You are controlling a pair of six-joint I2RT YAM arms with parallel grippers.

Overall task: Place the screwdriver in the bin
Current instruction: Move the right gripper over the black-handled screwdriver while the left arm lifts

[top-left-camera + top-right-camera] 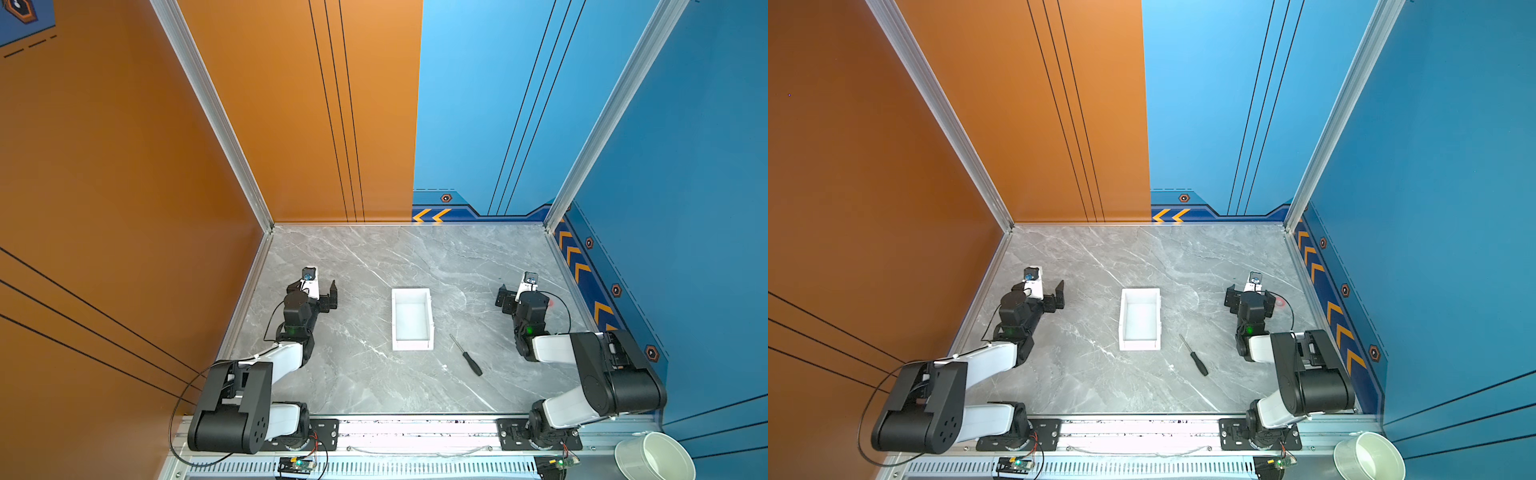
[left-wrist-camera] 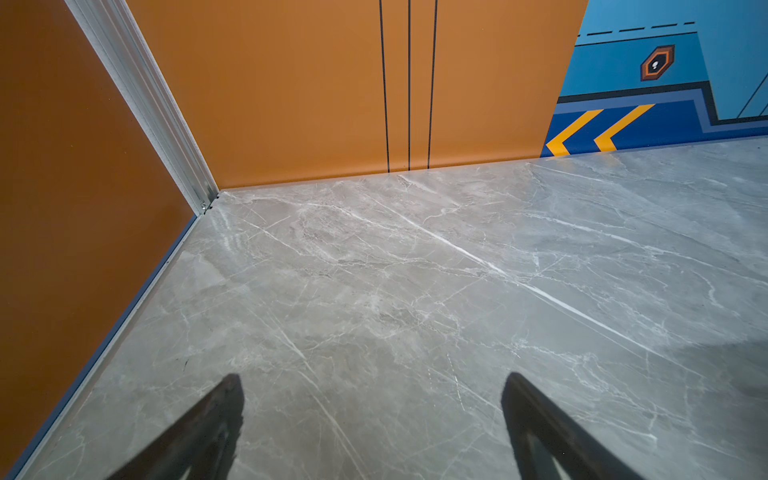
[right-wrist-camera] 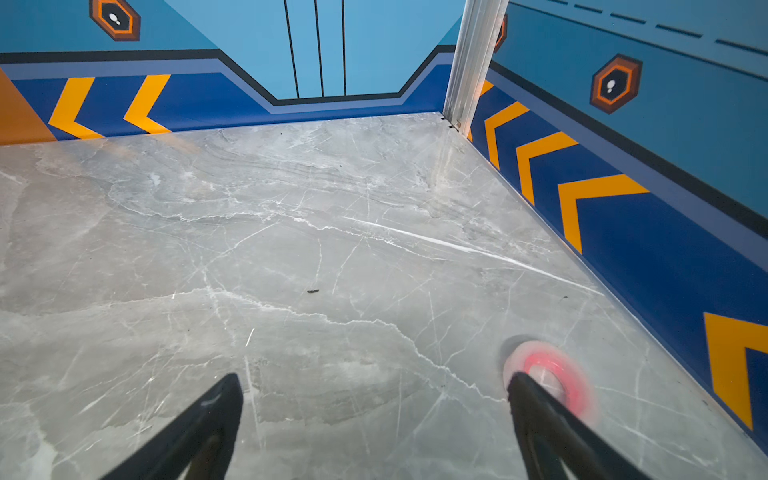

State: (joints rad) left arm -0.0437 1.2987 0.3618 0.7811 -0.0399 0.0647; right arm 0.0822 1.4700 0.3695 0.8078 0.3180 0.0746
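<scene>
Released and empty, my right pincer (image 3: 374,378) and left pincer (image 2: 372,376) sit far apart, probably leaving the screwdriver (image 1: 466,355), near-right of the bin (image 1: 412,344), reachable.

White bin (image 1: 412,345), blk-handle grey-shaft screwdriver (image 1: 473,364), grey white-veined tbl (image 1: 374,257), orange wall (image 1: 291,124), blue wall (image 1: 478,104), yellow chevrons (image 1: 432,215)

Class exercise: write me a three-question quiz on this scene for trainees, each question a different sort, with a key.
1. True or false: the screwdriver lies inside the bin.
2. Which gripper is nearer the screwdriver? A: left gripper. B: right gripper.
3. Fill in: the jaws of both grippers stand ____.
Key: 1 false, it lies on the table beside the bin; 2 B; 3 open.
</scene>
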